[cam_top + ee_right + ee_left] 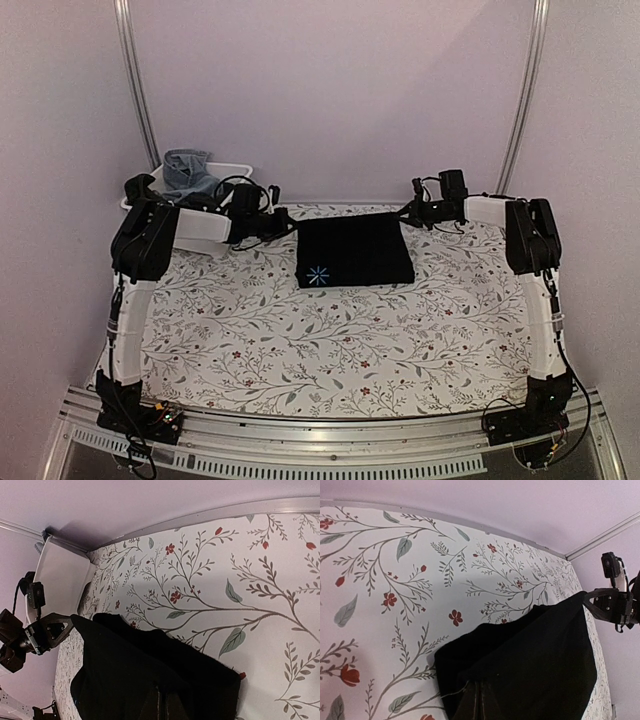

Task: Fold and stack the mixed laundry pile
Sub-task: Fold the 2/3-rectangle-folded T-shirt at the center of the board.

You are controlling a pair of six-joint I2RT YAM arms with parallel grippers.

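A: Black cloth (355, 252), where is it?
B: Far middle of the table (300, 340), mostly flat, with a pale blue logo (318, 275) at its near-left corner. The jeans (188, 172) sit in the white bin (238, 166) at far left, well apart.
A: Grippers?
B: The left gripper (287, 220) is clamped on the far-left corner and the right gripper (407, 212) on the far-right one. Both wrist views show fabric pinched between closed fingers. The far edge looks taut between them.
A: Step?
B: Probably folding or straightening that far edge; can't tell which.
A: How to do it well?
B: Move both arms together at the same height and pace so the edge is level. Use mild tension, not enough to drag the near edge. Set the corners down squarely, then let go.
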